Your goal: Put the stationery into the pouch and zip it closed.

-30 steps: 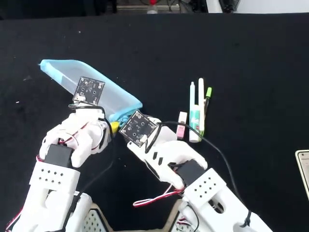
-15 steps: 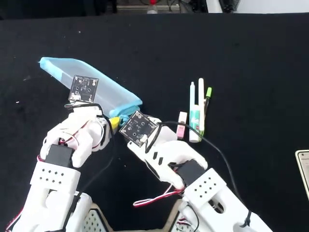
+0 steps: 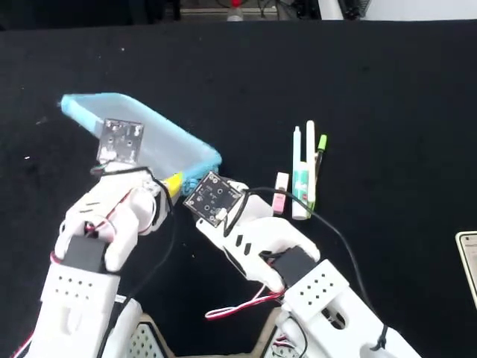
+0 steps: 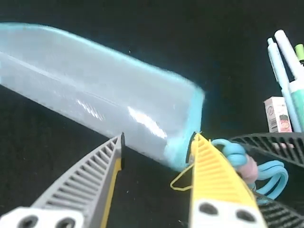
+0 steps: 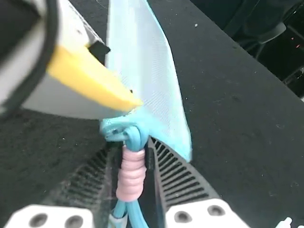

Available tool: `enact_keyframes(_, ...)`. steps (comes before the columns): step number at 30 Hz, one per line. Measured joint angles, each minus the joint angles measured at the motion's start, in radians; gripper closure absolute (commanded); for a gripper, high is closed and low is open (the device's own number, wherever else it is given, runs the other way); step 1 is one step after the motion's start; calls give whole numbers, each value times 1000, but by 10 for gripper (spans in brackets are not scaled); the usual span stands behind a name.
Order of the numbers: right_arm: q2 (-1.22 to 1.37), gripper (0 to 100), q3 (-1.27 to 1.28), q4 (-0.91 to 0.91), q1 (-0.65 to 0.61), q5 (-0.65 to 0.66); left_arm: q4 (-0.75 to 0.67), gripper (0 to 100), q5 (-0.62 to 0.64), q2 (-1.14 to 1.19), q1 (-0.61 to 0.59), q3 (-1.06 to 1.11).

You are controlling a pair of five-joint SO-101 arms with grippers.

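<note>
A light-blue pouch (image 3: 149, 138) lies slanted on the black table, and the left wrist view shows it as a long pale shape (image 4: 95, 95). My left gripper (image 4: 156, 145) is open, its grey and yellow fingers straddling the pouch's near corner. My right gripper (image 5: 133, 161) is shut on the pouch's blue zipper cord with its pink bead (image 5: 130, 173), right beside the left gripper's yellow finger (image 5: 90, 80). In the high view both grippers, left (image 3: 165, 186) and right (image 3: 194, 183), meet at the pouch's right end. Three pens (image 3: 307, 168) and a pink eraser (image 3: 281, 192) lie to the right.
The right arm's white body (image 3: 261, 239) and its cable lie just left of the eraser and pens. A pale flat object (image 3: 468, 257) sits at the table's right edge. Open black tabletop lies behind the pouch and to the far right.
My left arm has risen a little and turned slightly. The pouch's left end has hardly moved. The right gripper has stayed put on the cord.
</note>
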Motion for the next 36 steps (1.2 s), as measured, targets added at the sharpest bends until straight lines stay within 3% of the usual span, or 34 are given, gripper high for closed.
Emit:
enact_keyframes(19, 0, 988, 2, 0, 3, 0, 68, 764, -34, -115, 52, 72)
enact_keyframes(33, 0, 988, 2, 0, 2, 0, 28, 766, -58, -115, 29, 74)
enact_keyframes(36, 3, 988, -43, 78, 2, 35, 28, 765, -60, -115, -18, 80)
